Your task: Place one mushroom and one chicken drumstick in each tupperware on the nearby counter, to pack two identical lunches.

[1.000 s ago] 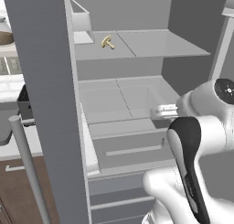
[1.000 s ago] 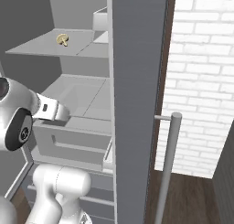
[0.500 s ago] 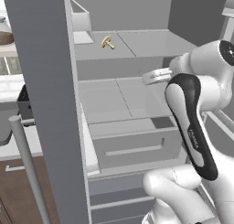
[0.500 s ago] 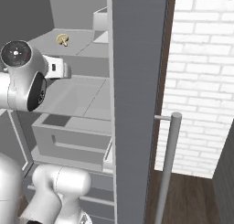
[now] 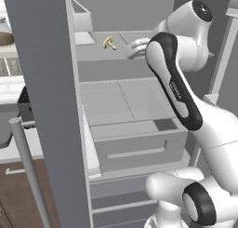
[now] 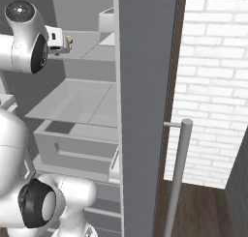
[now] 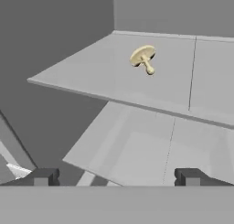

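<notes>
One mushroom point(image 7: 143, 58), lying loose on the upper fridge shelf point(image 5: 139, 52); my end effector point(image 7: 114, 176), raised from drawer height a second ago, now faces it spread wide and empty, nothing grasped or packed yet.

Mushroom point(image 7: 143, 58): matt beige, smooth cap, paler stem. Fridge shelf point(image 7: 100, 77) under it: smooth matt grey, plastic-looking, thin seam lines. Drawer point(image 5: 139, 145) below: same flat grey plastic. Door handle point(image 6: 177, 175): brushed silver metal, slight sheen. Wall point(image 6: 215, 76): white-painted brick, rough. Floor point(image 6: 203, 209): dark wood planks. Gripper fingertips point(image 7: 43, 176): dull dark plastic.
</notes>
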